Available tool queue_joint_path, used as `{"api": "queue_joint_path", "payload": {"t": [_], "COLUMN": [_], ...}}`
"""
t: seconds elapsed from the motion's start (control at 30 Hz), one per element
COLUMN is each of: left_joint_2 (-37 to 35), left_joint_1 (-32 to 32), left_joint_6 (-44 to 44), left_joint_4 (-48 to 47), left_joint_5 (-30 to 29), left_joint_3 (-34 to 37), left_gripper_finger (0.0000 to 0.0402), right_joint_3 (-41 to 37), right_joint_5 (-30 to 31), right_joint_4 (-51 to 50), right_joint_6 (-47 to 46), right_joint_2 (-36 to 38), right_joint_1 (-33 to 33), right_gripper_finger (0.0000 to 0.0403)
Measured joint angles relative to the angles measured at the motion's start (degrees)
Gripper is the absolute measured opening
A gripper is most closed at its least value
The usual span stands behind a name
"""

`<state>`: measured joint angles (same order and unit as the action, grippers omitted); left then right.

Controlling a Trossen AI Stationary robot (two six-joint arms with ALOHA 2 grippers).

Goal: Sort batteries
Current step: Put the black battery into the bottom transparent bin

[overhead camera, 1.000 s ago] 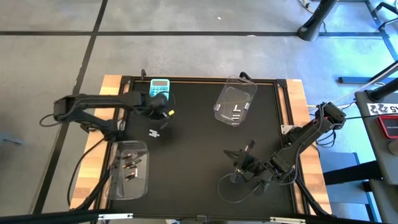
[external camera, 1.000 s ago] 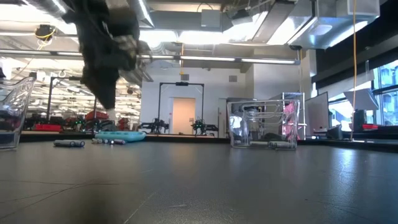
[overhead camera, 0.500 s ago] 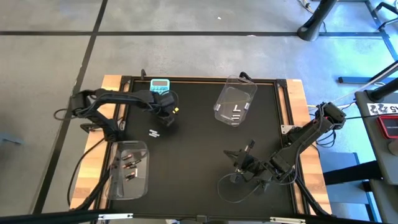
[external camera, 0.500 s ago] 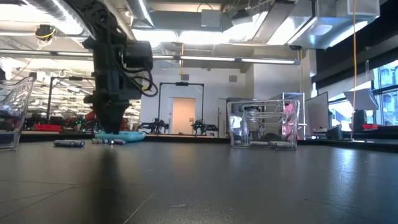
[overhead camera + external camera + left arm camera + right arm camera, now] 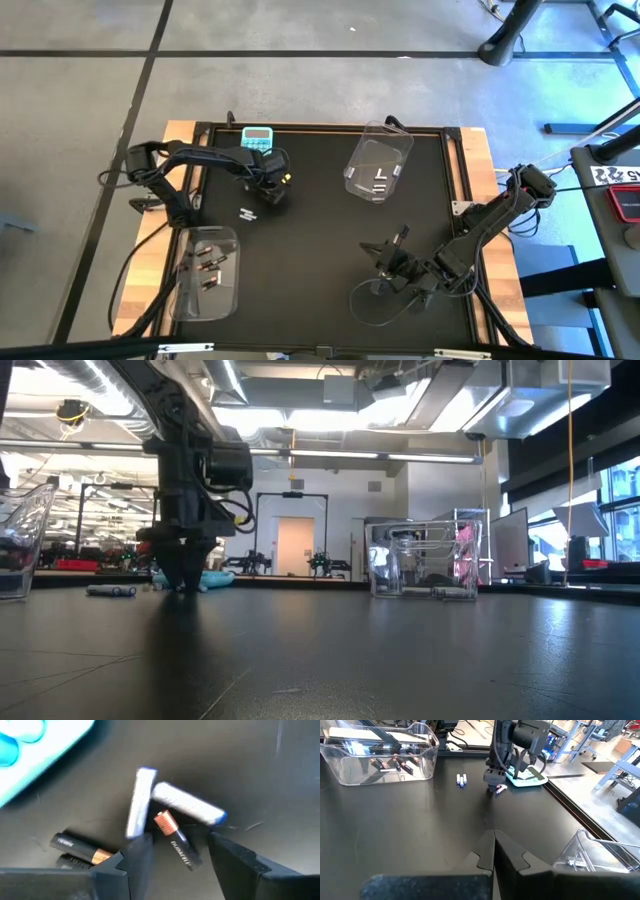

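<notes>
Batteries lie in four places on the worktop; a small heap (image 5: 170, 820) sits at far left beside the light-blue calculator (image 5: 257, 138), two silvery-white ones beside a dark copper-tipped one, two more dark ones just beside them; a loose trio of silvery ones (image 5: 247, 212) lies nearer, apart from the heap.

Left gripper (image 5: 177, 852) is down over the heap, just above or at the worktop; fingers (image 5: 135, 857) open, standing either side of the dark battery with a clear gap, nothing held. Right gripper (image 5: 494, 851) waits at near right over the black mat, fingers closed together and empty.

Progress, judged from what lies where: clear bin (image 5: 205, 270) at near left holds several dark copper-tipped batteries; clear bin (image 5: 380, 165) at far centre holds a few silvery ones; so the sort is by kind and is partly done. Still out: the five in the heap and the loose silvery trio; roughly half appears to remain.

Step in hand appears to be a pick from the heap, probably the dark battery between the fingers; it would belong in the near-left bin. Risk: the silvery ones rest against it, so closing may nudge or catch a neighbour.
</notes>
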<state>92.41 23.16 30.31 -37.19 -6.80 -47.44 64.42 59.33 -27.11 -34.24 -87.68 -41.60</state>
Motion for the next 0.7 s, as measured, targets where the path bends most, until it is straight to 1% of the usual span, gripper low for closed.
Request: {"api": "queue_joint_path", "payload": {"t": [0.23,0.37,0.5,0.7], "left_joint_2": [0.9,1.0,1.0,1.1], "left_joint_1": [0.1,-0.3,-1.5,-3.2], "left_joint_6": [-1.6,-2.9,-3.6,-4.3], "left_joint_4": [0.3,-0.2,-1.3,-2.5], "left_joint_5": [0.8,2.7,3.7,4.9], "left_joint_3": [-0.1,-0.1,0.0,-0.1], "left_gripper_finger": [0.0166,0.0142,0.0100,0.0020], "right_joint_3": [0.0,0.0,0.0,0.0], "right_joint_5": [-0.5,-0.5,-0.5,-0.5], "right_joint_4": [0.0,0.0,0.0,0.0], "right_joint_6": [0.0,0.0,0.0,0.0], "right_joint_2": [0.0,0.0,0.0,0.0], "right_joint_1": [0.0,0.0,0.0,0.0], "right_gripper_finger": [0.0007,0.0007,0.0007,0.0007]}}
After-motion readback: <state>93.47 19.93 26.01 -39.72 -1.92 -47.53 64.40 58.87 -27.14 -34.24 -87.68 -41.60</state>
